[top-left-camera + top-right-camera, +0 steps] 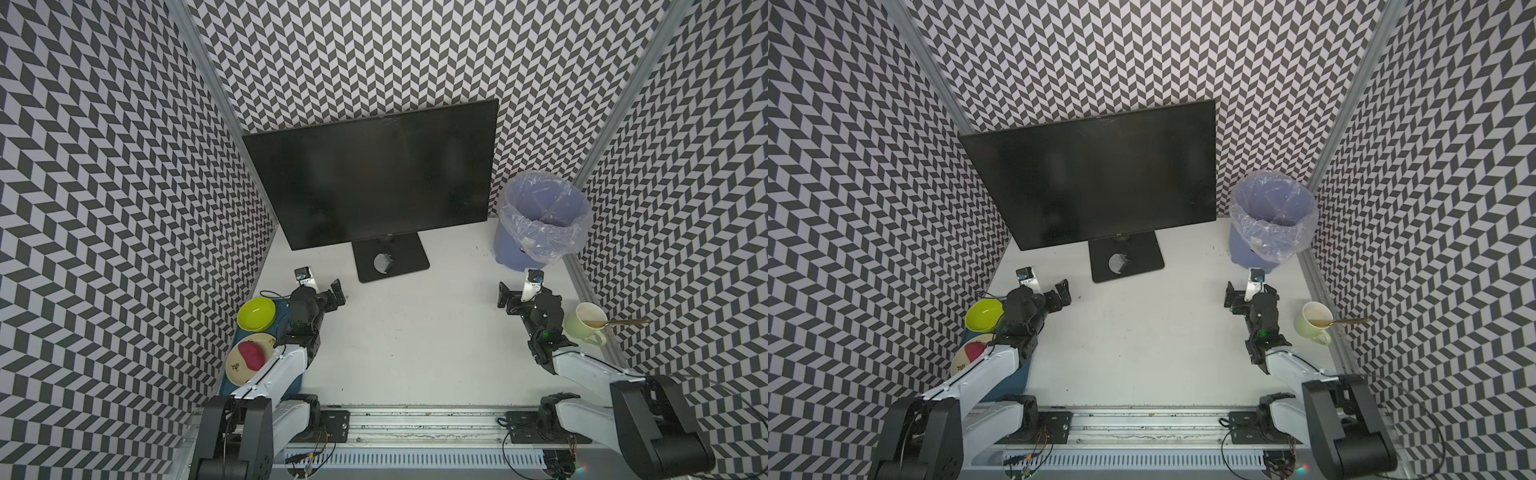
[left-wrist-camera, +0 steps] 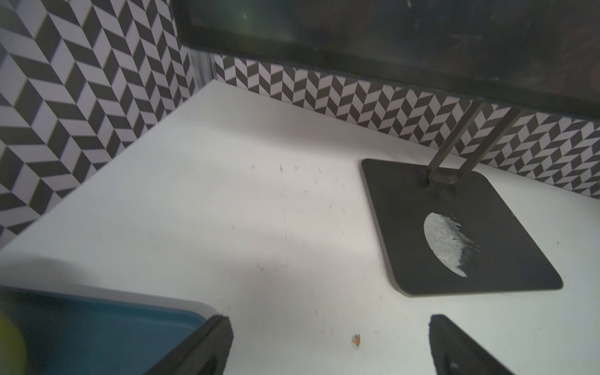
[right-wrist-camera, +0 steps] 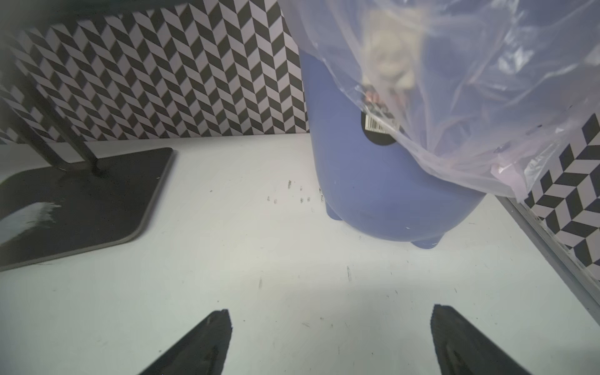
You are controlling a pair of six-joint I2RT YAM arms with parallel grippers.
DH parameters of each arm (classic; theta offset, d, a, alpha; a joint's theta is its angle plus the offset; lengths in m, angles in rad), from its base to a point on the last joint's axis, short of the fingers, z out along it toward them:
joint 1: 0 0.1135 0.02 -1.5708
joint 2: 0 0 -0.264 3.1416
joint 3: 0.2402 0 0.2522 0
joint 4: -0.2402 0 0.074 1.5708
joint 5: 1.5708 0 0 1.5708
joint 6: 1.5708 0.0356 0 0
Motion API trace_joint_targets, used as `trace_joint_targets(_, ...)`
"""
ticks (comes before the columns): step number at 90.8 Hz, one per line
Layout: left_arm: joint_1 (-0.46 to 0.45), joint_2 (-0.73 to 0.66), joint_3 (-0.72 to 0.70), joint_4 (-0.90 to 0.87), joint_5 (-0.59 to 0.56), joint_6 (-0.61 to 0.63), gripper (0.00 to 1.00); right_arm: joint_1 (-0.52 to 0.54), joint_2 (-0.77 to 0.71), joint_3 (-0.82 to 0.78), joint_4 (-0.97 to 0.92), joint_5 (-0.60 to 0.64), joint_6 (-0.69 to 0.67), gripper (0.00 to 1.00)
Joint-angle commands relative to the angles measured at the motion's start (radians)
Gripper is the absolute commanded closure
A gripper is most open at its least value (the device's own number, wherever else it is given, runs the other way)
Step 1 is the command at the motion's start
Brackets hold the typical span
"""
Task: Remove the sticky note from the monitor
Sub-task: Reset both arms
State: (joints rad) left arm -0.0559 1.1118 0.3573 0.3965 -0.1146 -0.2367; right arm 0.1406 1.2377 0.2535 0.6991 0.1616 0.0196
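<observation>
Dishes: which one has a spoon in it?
The pale green mug; the lime bowl is empty and the plate holds something red.

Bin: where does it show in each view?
Top view: bin right of the monitor, at the back.
Top view: same place.
Left wrist: not in it.
Right wrist: close ahead, beside the monitor's base.
Shared landmark: grey mark on that base.

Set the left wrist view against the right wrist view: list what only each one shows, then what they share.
Only left wrist: the blue tray corner. Only right wrist: the blue bin, its clear liner and barcode label. Shared: the monitor base with its grey mark, the white table, patterned wall, plus each view's own open fingers: left fingers, right fingers.
</observation>
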Motion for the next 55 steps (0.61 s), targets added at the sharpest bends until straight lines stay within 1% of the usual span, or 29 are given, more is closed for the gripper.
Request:
trace_joint_targets(1,0.014,0.043,-0.034,0.253,-0.071,0.132,0.00,-0.010,0.098,0.001,0.348,0.056,-0.060,0.01)
trace_joint_targets(6,0.031,0.083,-0.092,0.402,-0.073,0.129,0.00,-0.027,0.141,0.012,0.408,0.033,-0.063,0.01)
trace_joint_targets(11,0.048,0.135,-0.138,0.540,-0.042,0.125,0.00,-0.043,0.191,0.033,0.410,0.015,-0.055,0.01)
trace_joint_targets(13,0.056,0.156,-0.148,0.587,-0.033,0.125,0.00,-0.051,0.212,0.025,0.446,0.000,-0.051,0.01)
trace_joint_targets(19,0.082,0.189,-0.133,0.607,-0.006,0.111,0.00,-0.061,0.287,-0.017,0.591,0.002,-0.033,0.01)
trace_joint_targets(24,0.106,0.217,-0.147,0.686,-0.003,0.102,0.00,-0.071,0.316,-0.060,0.681,-0.012,-0.033,0.01)
trace_joint_targets(28,0.131,0.237,-0.155,0.742,0.027,0.098,0.00,-0.079,0.309,-0.061,0.668,-0.036,-0.032,0.01)
trace_joint_targets(34,0.151,0.290,-0.168,0.827,0.042,0.091,0.00,-0.088,0.276,-0.041,0.561,-0.064,-0.033,0.01)
trace_joint_targets(37,0.156,0.324,-0.173,0.881,0.056,0.092,0.00,-0.095,0.279,-0.040,0.561,-0.074,-0.025,0.01)
trace_joint_targets(40,0.157,0.337,-0.165,0.875,0.082,0.105,0.00,-0.095,0.289,-0.023,0.566,-0.064,-0.017,0.01)
trace_joint_targets(44,0.155,0.321,-0.144,0.804,0.104,0.112,0.00,-0.096,0.292,0.009,0.531,-0.053,-0.017,0.01)
trace_joint_targets(47,0.155,0.326,-0.149,0.834,0.106,0.114,0.00,-0.096,0.288,0.019,0.501,-0.052,-0.019,0.01)
trace_joint_targets(50,0.156,0.336,-0.157,0.857,0.111,0.115,0.00,-0.096,0.289,0.014,0.513,-0.052,-0.019,0.01)
trace_joint_targets(55,0.154,0.330,-0.148,0.824,0.126,0.123,0.00,-0.095,0.291,0.016,0.516,-0.054,-0.020,0.01)
